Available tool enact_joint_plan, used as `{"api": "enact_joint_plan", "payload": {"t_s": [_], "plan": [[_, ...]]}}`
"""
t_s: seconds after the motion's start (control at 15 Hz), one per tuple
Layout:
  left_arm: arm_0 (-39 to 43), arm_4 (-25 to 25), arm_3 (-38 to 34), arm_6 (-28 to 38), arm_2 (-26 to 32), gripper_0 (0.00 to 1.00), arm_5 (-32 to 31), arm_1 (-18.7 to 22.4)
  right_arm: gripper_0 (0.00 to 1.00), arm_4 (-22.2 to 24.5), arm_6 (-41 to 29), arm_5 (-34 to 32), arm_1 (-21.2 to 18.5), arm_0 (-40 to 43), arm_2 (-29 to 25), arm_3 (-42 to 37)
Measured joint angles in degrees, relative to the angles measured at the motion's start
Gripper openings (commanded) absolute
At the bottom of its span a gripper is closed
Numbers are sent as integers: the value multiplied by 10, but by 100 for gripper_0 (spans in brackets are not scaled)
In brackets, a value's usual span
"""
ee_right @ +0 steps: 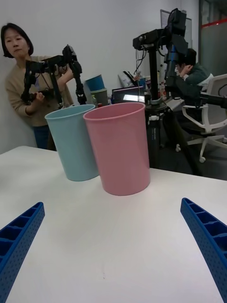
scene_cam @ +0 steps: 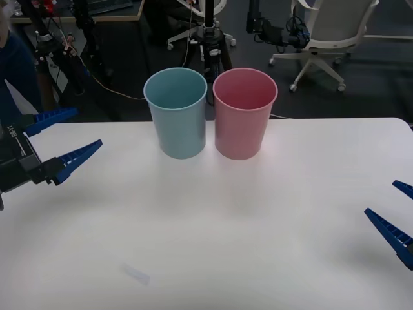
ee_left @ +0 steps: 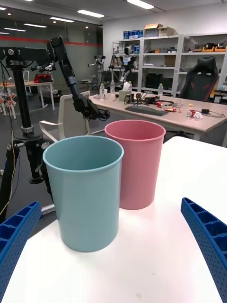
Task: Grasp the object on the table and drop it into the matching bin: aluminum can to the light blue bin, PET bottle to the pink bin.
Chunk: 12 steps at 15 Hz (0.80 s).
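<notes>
Light blue bin nearer left end effector, just short of pink bin

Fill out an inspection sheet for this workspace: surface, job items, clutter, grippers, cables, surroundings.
Surface: white table, bare across the middle.
Job's things: light blue bin and pink bin upright, side by side at the far edge; can nothing seen.
Clutter: faint small mark on the near table, cannot tell what.
Grippers: left gripper open over the table's left edge; right gripper open at the right edge; both empty.
Cables: a cable on the floor behind the table.
Surroundings: office chair, tripod stand.
</notes>
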Motion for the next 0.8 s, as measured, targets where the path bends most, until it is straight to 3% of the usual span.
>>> {"api": "enact_joint_plan", "payload": {"t_s": [0.47, 0.8], "plan": [[76, -111, -7, 1, 153, 100, -114, -136, 100, 0, 0, 0, 0, 0, 0, 0], [156, -87, -35, -17, 166, 100, -120, -157, 100, 0, 0, 0, 0, 0, 0, 0]]}}
